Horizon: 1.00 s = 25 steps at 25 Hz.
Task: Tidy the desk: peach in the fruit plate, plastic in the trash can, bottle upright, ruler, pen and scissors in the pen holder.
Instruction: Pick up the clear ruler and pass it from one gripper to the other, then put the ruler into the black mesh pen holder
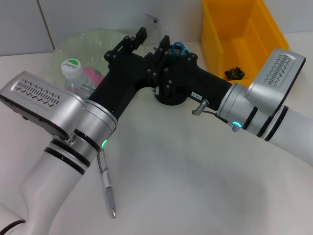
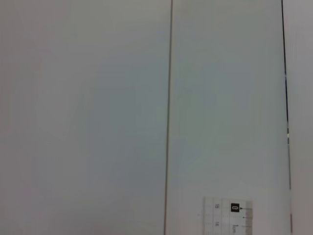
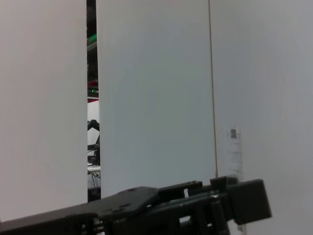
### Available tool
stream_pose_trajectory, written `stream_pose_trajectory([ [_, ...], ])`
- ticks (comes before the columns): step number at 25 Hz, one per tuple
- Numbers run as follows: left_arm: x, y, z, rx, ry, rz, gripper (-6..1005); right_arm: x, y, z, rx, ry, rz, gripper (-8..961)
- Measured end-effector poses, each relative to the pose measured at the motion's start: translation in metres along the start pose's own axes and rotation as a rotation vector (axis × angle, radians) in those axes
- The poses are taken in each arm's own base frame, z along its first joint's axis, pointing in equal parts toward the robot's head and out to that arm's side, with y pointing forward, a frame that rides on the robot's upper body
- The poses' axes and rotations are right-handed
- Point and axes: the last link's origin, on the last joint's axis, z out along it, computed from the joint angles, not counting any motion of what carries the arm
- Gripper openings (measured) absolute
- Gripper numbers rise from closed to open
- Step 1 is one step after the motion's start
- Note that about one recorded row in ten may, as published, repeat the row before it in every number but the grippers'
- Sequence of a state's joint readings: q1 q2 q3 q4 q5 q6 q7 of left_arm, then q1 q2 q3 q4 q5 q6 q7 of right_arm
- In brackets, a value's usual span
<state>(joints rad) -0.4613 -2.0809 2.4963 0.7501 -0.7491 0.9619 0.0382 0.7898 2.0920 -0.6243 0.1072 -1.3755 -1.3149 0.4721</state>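
My left gripper [image 1: 137,38] is raised above the far middle of the desk [image 1: 195,171], shut on the clear ruler [image 1: 152,20], which stands on end; its tick marks show in the wrist views [image 2: 227,218] [image 3: 235,152]. My right gripper [image 1: 162,49] hovers over the black mesh pen holder [image 1: 171,98], where the blue scissors handles [image 1: 178,47] stick up. The pen [image 1: 107,188] lies on the desk beside my left arm. The bottle [image 1: 72,73] stands upright near the fruit plate [image 1: 63,49], which holds the peach [image 1: 93,76]. A dark piece of plastic [image 1: 234,73] lies in the yellow trash can [image 1: 215,39].
Both grippers meet close together by the pen holder. A white wall stands just behind the desk. The trash can is at the back right and the fruit plate at the back left.
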Motion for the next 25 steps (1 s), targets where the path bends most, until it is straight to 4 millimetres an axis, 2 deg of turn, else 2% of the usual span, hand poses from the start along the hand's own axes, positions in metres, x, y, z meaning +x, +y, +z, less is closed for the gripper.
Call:
stream_pose_trajectory([
  [5, 0.0, 0.0, -0.001, 0.0, -0.001, -0.01, 399, 0.0, 0.0, -0.001, 0.001, 0.001, 0.001, 9],
  [8, 0.0, 0.0, -0.002, 0.004, 0.004, -0.015, 608, 0.0, -0.001, -0.002, 0.006, 0.0, 0.0, 9],
  [12, 0.001, -0.001, -0.004, 0.01, 0.012, -0.028, 610, -0.002, -0.006, -0.003, 0.033, -0.016, 0.002, 10],
  [18, -0.003, -0.009, -0.022, 0.035, 0.015, -0.101, 613, -0.013, -0.022, -0.005, 0.111, -0.078, -0.015, 10],
  [25, -0.007, -0.009, -0.046, -0.108, -0.033, -0.179, 614, -0.021, -0.033, -0.007, 0.154, -0.112, -0.032, 9],
])
